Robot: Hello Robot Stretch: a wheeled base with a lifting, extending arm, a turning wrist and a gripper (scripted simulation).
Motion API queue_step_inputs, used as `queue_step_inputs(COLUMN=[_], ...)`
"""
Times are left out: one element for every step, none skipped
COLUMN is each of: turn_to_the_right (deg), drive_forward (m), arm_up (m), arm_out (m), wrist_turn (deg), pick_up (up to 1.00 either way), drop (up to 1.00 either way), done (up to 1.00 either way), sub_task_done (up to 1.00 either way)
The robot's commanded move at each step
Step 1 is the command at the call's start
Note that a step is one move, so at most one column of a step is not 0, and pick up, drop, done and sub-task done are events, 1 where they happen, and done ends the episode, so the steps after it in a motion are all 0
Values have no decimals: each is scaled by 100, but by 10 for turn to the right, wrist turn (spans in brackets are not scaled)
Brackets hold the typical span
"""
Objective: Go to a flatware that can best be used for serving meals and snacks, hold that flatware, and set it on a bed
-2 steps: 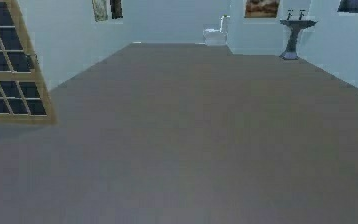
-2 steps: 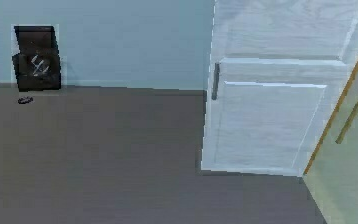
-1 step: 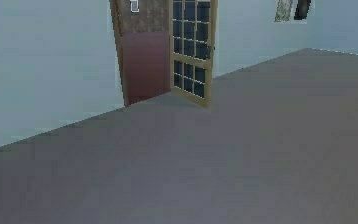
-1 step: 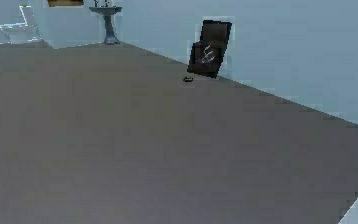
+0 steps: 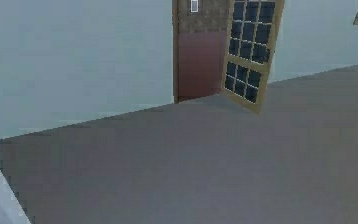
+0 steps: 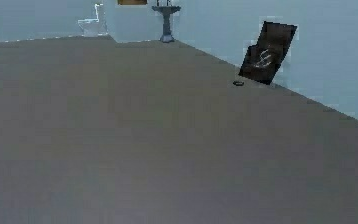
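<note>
Across bare grey floor (image 5: 187, 160), the forward view has a glass-paned door (image 5: 249, 50) ajar beside a brown panel (image 5: 199, 60). In the arm side view a pedestal sink (image 6: 167, 20) stands far off. Toward that view's right a dark box (image 6: 267, 52), perhaps a chair, stands by the wall (image 6: 327, 50), a small dark thing (image 6: 239, 83) on the floor just beside it.

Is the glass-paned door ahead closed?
No, the glass-paned door stands swung out at an angle from the wall.
</note>
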Motion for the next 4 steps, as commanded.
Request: queue_step_inputs(turn_to_the_right=[0, 30, 450, 450], drive_forward=[25, 0, 0, 0], arm_up=[0, 0, 0, 0], arm_out=[0, 0, 0, 0], wrist_turn=[0, 0, 0, 0], pick_up=[0, 0, 0, 0], drop=[0, 0, 0, 0], done=[0, 0, 0, 0], sub_task_done=[0, 0, 0, 0])
